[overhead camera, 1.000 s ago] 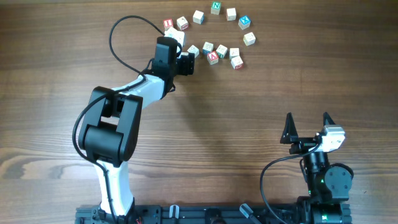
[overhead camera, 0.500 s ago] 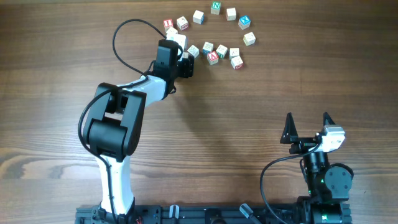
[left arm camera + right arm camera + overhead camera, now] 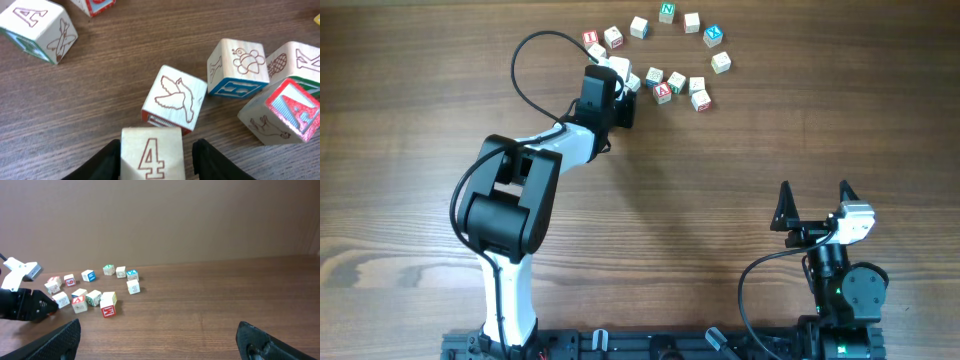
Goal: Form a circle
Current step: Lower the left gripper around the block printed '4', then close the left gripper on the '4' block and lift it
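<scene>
since a second ago the left arm has pushed further into the clump of cubes, elbow swung right. the right arm has not budged.

the left gripper [image 3: 156, 142] has its two dark fingers on either side of the "4" cube [image 3: 151, 155]. one finger looks to be against the cube's side and a thin sliver of table [image 3: 100, 90] shows beside the other, so i cannot tell whether the cube is pinched yet. just beyond it, close enough that they may be touching, sits the bird cube [image 3: 175, 100], turned at an angle. further right are the bee cube [image 3: 240, 67] and the tilted red "a" cube [image 3: 285, 112]. far left is the aeroplane cube [image 3: 37, 27].

the circle is not there yet. from overhead the cubes lie at the far side of the table as a loose arc through the "n" cube [image 3: 666, 12] and the blue "x" cube [image 3: 713, 35], with a crowded row beneath it.

the right gripper [image 3: 815, 195] is parked near its base, well apart from the cubes, jaws spread wide.

risks, as i judge them:
- the fingers look to catch only the near part of the "4" cube, so it could twist or squirt out as they squeeze.
- the bird cube may get nudged or dragged when the "4" is moved.
- the neighbours are tightly packed, so a sideways sweep of the wrist could scatter cubes already lying on the arc.
</scene>
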Available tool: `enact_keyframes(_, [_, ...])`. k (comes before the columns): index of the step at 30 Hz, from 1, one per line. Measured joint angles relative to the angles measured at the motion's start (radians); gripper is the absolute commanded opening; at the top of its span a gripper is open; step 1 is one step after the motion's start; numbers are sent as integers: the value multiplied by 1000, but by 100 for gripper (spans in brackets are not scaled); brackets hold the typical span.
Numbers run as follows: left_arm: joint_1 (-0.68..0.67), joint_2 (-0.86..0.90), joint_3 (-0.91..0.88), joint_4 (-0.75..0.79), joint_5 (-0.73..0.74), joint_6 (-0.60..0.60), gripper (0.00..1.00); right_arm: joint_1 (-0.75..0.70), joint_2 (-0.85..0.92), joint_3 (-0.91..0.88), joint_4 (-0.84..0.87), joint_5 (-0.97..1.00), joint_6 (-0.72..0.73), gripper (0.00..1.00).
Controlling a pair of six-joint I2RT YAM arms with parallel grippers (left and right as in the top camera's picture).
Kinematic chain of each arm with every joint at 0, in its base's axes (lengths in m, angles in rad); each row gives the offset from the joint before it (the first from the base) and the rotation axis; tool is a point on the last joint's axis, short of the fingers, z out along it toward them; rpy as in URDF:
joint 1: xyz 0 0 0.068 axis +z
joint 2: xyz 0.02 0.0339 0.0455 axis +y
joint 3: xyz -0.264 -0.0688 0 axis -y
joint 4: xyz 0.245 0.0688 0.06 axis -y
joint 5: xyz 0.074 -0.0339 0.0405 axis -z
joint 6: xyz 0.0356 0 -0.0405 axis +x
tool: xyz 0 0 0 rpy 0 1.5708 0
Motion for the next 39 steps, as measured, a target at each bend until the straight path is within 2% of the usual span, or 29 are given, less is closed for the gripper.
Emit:
enact_keyframes(9, [0, -4, 0, -18, -23, -2, 40, 0, 0, 0, 0, 0, 0, 100])
enact_keyframes(12, [0, -4, 0, -18, -27, -2, 34, 0, 0, 0, 0, 0, 0, 100])
enact_keyframes(23, [0, -81, 0, -56, -31, -2, 34, 0, 0, 0, 0, 0, 0, 100])
enact_keyframes(33, [-12, -301, 1, -305, -39, -2, 34, 0, -1, 0, 0, 0, 0, 100])
enact_keyframes(39, [-93, -433, 2, -473, -42, -2, 35, 0, -2, 0, 0, 0, 0, 100])
